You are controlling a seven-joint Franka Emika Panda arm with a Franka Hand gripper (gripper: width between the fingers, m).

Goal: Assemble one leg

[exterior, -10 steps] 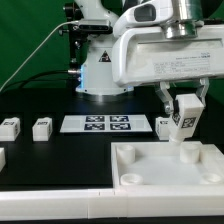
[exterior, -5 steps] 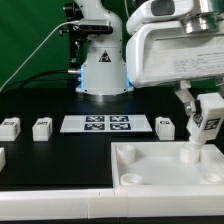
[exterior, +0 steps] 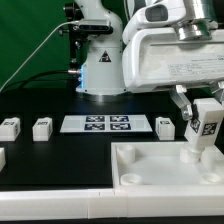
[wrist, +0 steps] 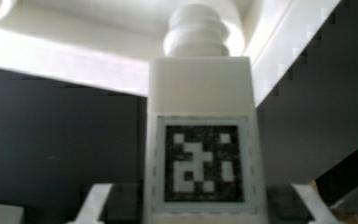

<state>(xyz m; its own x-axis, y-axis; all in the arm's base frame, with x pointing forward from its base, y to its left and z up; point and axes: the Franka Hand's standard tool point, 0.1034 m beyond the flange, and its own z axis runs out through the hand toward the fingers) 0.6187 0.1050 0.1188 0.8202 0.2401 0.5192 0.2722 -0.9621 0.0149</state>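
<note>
**Pincer** (exterior: pixel 203 120): one, mine. It is clenched on the leg, with one finger on either side of the block.

**Leg** (exterior: pixel 205 126), held: one.
- It is a white block with a black-and-white square tag (wrist: pixel 202 170) on one face, narrowing to a ribbed round tip (wrist: pixel 197 30).
- It hangs slightly tilted, tip down, at the far corner of the tabletop (exterior: pixel 165 168) on the exterior view's right.
- I cannot tell whether the tip sits in a socket.

**Loose legs** (exterior: pixel 41 128): three, lying on the black table (exterior: pixel 60 160).
- Two are at the exterior view's left of the marker board (exterior: pixel 108 124).
- One is just at its right.

**Tabletop:** one, white, with raised rims.

**Marker board:** one, with four tags.

**White piece** (exterior: pixel 2 158): one, cut off at the edge, kind unclear.
</note>
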